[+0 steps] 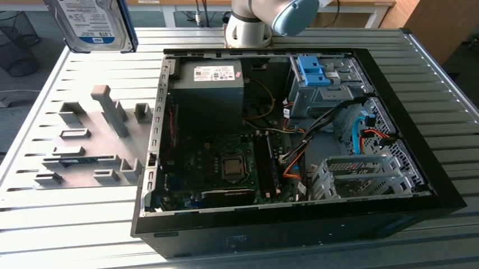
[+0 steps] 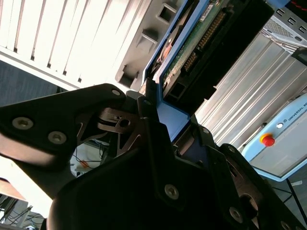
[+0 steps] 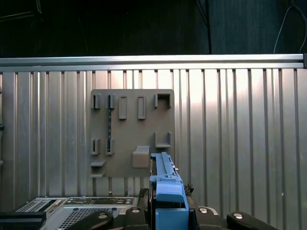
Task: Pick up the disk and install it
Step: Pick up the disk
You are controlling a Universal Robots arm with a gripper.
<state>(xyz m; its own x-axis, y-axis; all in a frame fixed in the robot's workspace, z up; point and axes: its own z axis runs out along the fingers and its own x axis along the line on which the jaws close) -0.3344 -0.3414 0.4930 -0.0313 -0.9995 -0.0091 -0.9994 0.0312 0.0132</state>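
The disk (image 1: 91, 23), silver with a white label and a blue lower band, hangs high above the table's far corner on the exterior view's left, its top cut off by the frame. In the second wrist view my gripper (image 2: 171, 125) is shut on the disk's blue rail (image 2: 171, 116), and the disk's green circuit board (image 2: 201, 33) faces the camera. The first wrist view shows the disk (image 3: 165, 184) edge on, standing up out of the gripper (image 3: 168, 211) above the grey holder plate (image 3: 132, 132).
An open computer case (image 1: 161, 129) lies on the slatted metal table (image 1: 75, 224). Inside are a dark grey power supply (image 1: 208, 98), a blue-latched drive cage (image 1: 314, 73) and a grey metal cage (image 1: 359, 174). The holder plate (image 1: 86, 140) with upright slots sits beside the case.
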